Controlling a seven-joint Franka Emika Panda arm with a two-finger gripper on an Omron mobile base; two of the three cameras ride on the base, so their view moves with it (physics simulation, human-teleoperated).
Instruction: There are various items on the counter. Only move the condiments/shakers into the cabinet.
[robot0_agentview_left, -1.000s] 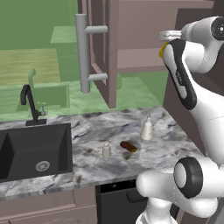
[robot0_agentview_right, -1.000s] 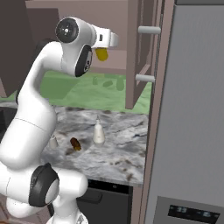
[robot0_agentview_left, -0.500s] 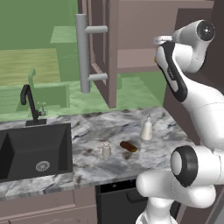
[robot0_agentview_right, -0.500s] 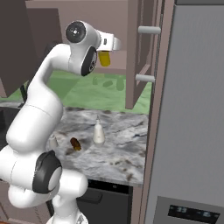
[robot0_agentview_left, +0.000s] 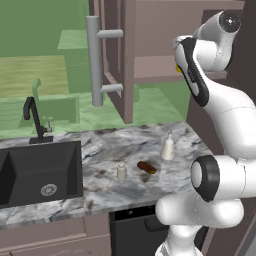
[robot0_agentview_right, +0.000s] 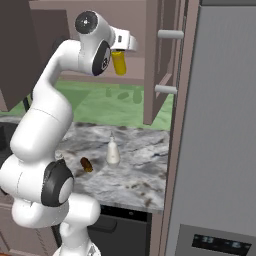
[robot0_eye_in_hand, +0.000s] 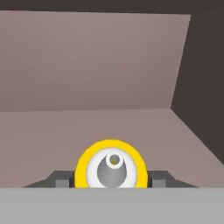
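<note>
A kitchen: sink (robot0_agentview_left: 40, 172), marbled counter (robot0_agentview_left: 100, 187), probably a fridge (robot0_agentview_right: 220, 150).

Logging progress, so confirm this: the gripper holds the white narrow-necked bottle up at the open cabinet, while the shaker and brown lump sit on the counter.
Wrong bottle. The gripper holds the yellow squeeze bottle, as the right base view shows; the white narrow-necked bottle stands on the counter. The rest is right.

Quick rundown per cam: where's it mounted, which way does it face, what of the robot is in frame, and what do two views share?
Left base view: behind the arm's left, facing the counter, black sink and cabinet; arm at right.
Right base view: behind the arm's right, facing counter and cabinet; arm at left, gripper holding the yellow squeeze bottle.
Hand view: on the hand, facing into the cabinet over the bottle; fingertips flank it.
Both base views share the white bottle and brown lump.
</note>
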